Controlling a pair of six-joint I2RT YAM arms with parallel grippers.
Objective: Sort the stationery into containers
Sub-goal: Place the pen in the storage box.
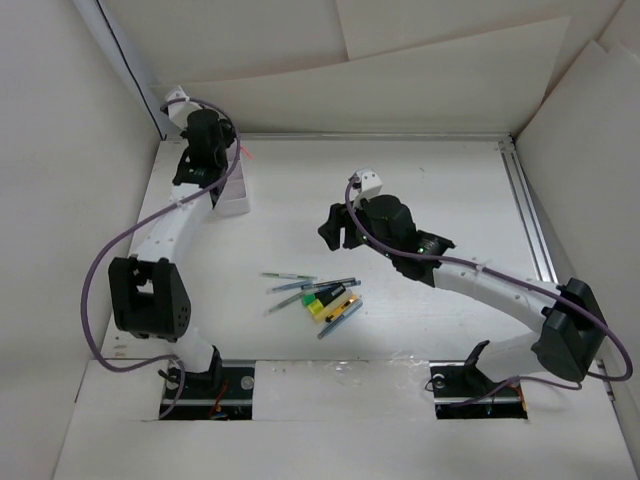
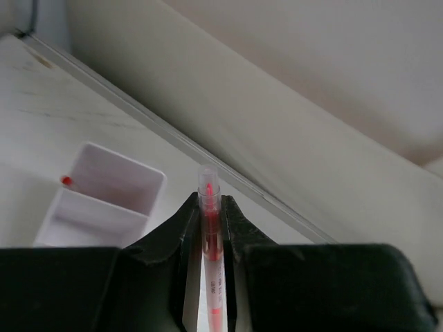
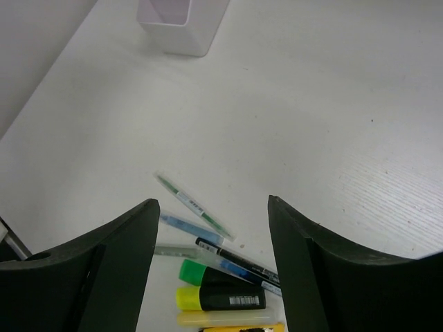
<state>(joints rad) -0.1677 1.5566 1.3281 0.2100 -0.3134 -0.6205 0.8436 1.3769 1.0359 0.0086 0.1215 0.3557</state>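
Note:
My left gripper (image 1: 212, 152) is shut on a red pen (image 2: 209, 232) and holds it above the white divided box (image 1: 235, 197) at the far left. In the left wrist view the pen stands up between the fingers, and the box (image 2: 104, 200) lies below to the left with a small red thing (image 2: 66, 180) in its far compartment. My right gripper (image 3: 213, 200) is open and empty, hovering above the pile of stationery (image 1: 315, 295). Below it lie a green pen (image 3: 194, 205), a blue pen (image 3: 190, 227), a black pen and yellow-green highlighters (image 3: 221, 299). The box (image 3: 183, 21) shows at the top of the right wrist view.
White board walls close in the table at the back and on both sides. A metal rail (image 1: 527, 215) runs along the right side and another along the back edge (image 2: 173, 142). A purple cable (image 1: 95, 290) loops off the left arm.

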